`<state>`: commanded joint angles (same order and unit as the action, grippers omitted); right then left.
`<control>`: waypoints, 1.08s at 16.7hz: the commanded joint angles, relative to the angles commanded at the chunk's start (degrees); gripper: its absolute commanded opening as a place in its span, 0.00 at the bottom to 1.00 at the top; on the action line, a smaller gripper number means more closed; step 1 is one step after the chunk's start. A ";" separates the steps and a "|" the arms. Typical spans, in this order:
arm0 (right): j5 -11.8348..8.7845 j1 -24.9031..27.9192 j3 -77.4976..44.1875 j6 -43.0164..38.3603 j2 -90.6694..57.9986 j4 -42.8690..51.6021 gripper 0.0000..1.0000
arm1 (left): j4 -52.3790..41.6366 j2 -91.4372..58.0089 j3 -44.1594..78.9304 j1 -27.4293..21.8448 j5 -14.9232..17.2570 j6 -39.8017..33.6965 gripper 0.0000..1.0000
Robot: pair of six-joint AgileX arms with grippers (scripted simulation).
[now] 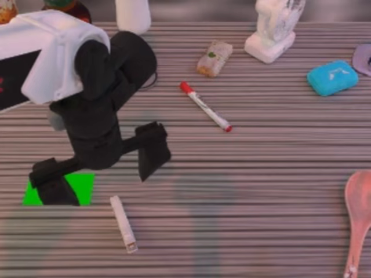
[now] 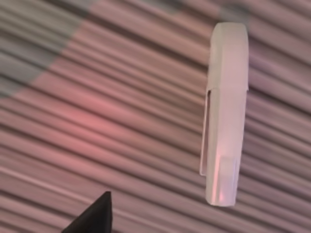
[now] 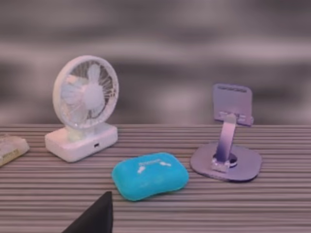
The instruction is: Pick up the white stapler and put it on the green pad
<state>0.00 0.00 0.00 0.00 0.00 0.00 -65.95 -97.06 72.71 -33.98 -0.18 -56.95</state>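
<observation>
The white stapler [image 1: 123,223] lies flat near the table's front left, its grey tip toward the front edge. In the left wrist view the white stapler [image 2: 224,116] fills the frame's right side, untouched. Just left of it lies the green pad [image 1: 86,186], partly covered by one black finger. My left gripper [image 1: 103,168] hovers above and behind the stapler, open wide and empty, one finger [image 1: 152,149] over bare table and the other over the pad. My right arm is out of the top view; one dark fingertip [image 3: 99,213] of its gripper shows at the bottom of its wrist view, nothing held.
A red-capped marker [image 1: 204,106] lies mid-table. Behind it are a wrapped snack bar [image 1: 214,58], a white fan [image 1: 272,29] and a white bottle [image 1: 133,14]. A turquoise block [image 1: 331,77] and purple stand [image 1: 364,58] sit far right; a pink spoon [image 1: 359,214] lies front right.
</observation>
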 joint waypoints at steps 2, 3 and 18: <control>0.00 0.00 0.00 0.00 0.00 0.00 1.00 | 0.00 0.00 0.00 0.00 0.00 0.00 1.00; 0.00 0.00 0.00 0.00 0.00 0.00 1.00 | 0.16 0.19 -0.17 0.28 0.02 0.07 1.00; 0.00 0.00 0.00 0.00 0.00 0.00 1.00 | 22.78 -8.19 -14.59 0.25 0.02 0.37 1.00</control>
<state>0.00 0.00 0.00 0.00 0.00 0.00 -43.17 -105.25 58.12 -33.73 -0.16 -56.57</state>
